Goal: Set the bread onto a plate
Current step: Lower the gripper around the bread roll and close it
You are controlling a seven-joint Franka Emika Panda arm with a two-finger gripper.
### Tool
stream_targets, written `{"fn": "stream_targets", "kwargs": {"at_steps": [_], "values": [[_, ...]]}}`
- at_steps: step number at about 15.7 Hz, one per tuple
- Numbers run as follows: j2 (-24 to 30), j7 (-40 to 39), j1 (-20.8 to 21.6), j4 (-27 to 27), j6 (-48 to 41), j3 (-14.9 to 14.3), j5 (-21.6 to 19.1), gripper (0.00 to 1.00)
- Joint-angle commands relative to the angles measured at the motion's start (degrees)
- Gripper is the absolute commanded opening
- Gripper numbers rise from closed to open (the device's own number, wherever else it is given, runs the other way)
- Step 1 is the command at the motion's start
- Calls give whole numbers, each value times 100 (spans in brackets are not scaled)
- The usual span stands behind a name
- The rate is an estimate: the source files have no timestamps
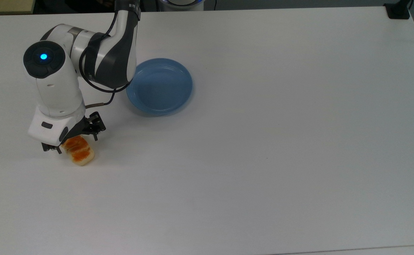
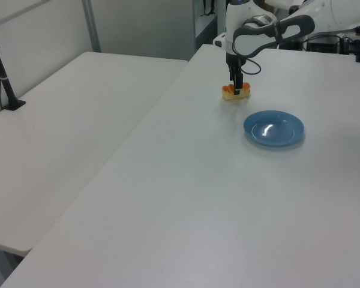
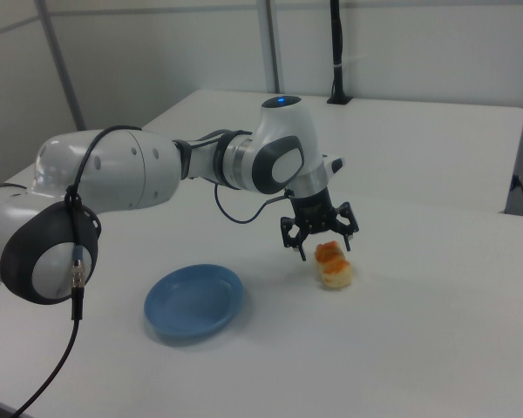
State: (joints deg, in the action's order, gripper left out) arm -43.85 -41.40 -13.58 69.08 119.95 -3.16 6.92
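Observation:
The bread (image 1: 82,156), a small loaf with an orange-brown glazed top, lies on the white table near the top view's left side. My gripper (image 1: 73,142) is open and lowered over the loaf's end nearest the arm, one finger on each side of it. The wrist hides that end in the top view. In the right view the gripper (image 3: 321,246) stands just above the bread (image 3: 335,268), fingers spread wide. In the left view the gripper (image 2: 236,90) is down at the bread (image 2: 246,90). The light-blue plate (image 1: 159,86) (image 2: 273,128) (image 3: 194,300) sits empty, apart from the bread.
My arm's elbow (image 1: 109,60) overhangs the plate's edge on the top view's left. A black clamp base (image 1: 398,10) sits at the table's far corner. A second white table (image 2: 78,120) with a black post (image 2: 0,66) adjoins in the left view.

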Motion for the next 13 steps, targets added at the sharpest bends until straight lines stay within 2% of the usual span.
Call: {"fn": "stream_targets", "kwargs": {"at_steps": [1, 4, 6, 7, 10, 13], "values": [[-89, 123, -13, -106, 46, -27, 99, 100], [-89, 114, -57, -97, 46, -27, 99, 97], [-89, 114, -66, -88, 116, -27, 91, 87], [-89, 114, -66, -71, 125, -27, 99, 77], [-98, 114, -75, -44, 134, -27, 99, 56], [-115, 105, -66, -44, 134, -27, 99, 50]]}}
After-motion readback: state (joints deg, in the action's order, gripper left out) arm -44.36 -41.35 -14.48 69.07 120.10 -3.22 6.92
